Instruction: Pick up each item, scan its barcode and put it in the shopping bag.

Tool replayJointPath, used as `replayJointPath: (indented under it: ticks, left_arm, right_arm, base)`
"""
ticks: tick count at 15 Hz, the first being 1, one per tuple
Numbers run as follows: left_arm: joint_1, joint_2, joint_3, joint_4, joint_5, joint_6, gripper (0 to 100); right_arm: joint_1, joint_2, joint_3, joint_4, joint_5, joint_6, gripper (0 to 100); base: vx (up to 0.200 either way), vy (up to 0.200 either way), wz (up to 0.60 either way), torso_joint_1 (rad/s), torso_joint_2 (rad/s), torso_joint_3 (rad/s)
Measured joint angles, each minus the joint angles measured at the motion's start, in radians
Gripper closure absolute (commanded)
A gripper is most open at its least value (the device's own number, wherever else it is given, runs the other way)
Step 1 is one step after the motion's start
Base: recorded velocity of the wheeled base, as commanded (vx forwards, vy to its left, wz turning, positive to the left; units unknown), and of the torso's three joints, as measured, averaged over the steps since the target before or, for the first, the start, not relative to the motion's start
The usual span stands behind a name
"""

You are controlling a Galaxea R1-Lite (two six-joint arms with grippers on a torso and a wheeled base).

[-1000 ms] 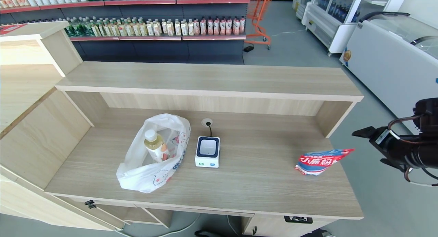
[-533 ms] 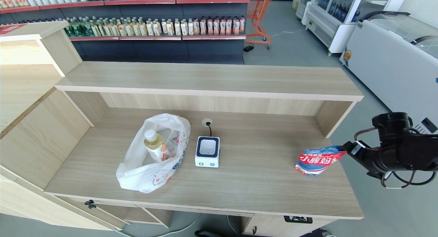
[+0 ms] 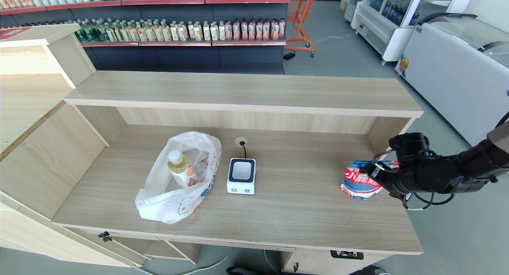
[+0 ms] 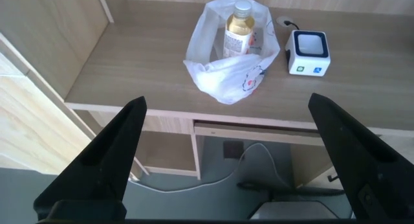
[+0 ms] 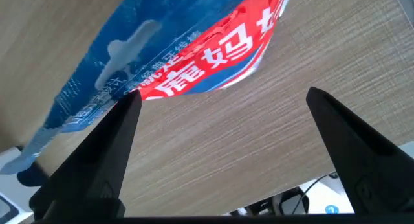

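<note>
Its fingers spread wide and empty, the right gripper (image 5: 223, 100) hovers at the snack bag (image 3: 355, 185) on the counter (image 3: 298, 215), which it should straddle squarely before closing

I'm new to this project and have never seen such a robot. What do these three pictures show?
It is a two-armed robot at a shop checkout. The wide picture comes from a camera on its head, looking down at the wooden counter. The other two come from cameras on its wrists; the dark prongs at their sides are gripper fingers. On the counter are a white shopping bag with a bottle inside, a small white barcode scanner beside it, and a red and blue snack pouch towards the robot's right. The right gripper is open right at the pouch, not closed on it. The left gripper, also open, hangs in front of the counter, holding nothing.
</note>
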Motion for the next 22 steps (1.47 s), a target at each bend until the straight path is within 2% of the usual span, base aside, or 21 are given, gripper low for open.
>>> replayJointPath:
  ticks: [3, 8, 16, 19, 20, 22]
  left_arm:
    - [0.0, 0.0, 0.0, 0.0, 0.0, 0.0, 0]
    - [0.0, 0.0, 0.0, 0.0, 0.0, 0.0, 0]
    - [0.0, 0.0, 0.0, 0.0, 0.0, 0.0, 0]
    - [0.0, 0.0, 0.0, 0.0, 0.0, 0.0, 0]
    - [0.0, 0.0, 0.0, 0.0, 0.0, 0.0, 0]
    - [0.0, 0.0, 0.0, 0.0, 0.0, 0.0, 0]
  right_arm:
    - [0.037, -0.093, 0.014, 0.004, 0.004, 0.03, 0]
    - [0.028, -0.183, 0.027, -0.009, -0.015, 0.12, 0]
    - [0.004, -0.013, -0.026, -0.021, -0.087, 0.138, 0]
    - [0.003, 0.081, -0.057, -0.094, -0.119, 0.137, 0]
    - [0.003, 0.106, -0.063, -0.123, -0.121, 0.136, 100]
    - [0.008, 0.148, -0.074, -0.154, -0.122, 0.112, 100]
  base:
    - [0.0, 0.0, 0.0, 0.0, 0.0, 0.0]
    - [0.0, 0.0, 0.0, 0.0, 0.0, 0.0]
    - [0.0, 0.0, 0.0, 0.0, 0.0, 0.0]
    - [0.0, 0.0, 0.0, 0.0, 0.0, 0.0]
    - [0.0, 0.0, 0.0, 0.0, 0.0, 0.0]
    - [0.0, 0.0, 0.0, 0.0, 0.0, 0.0]
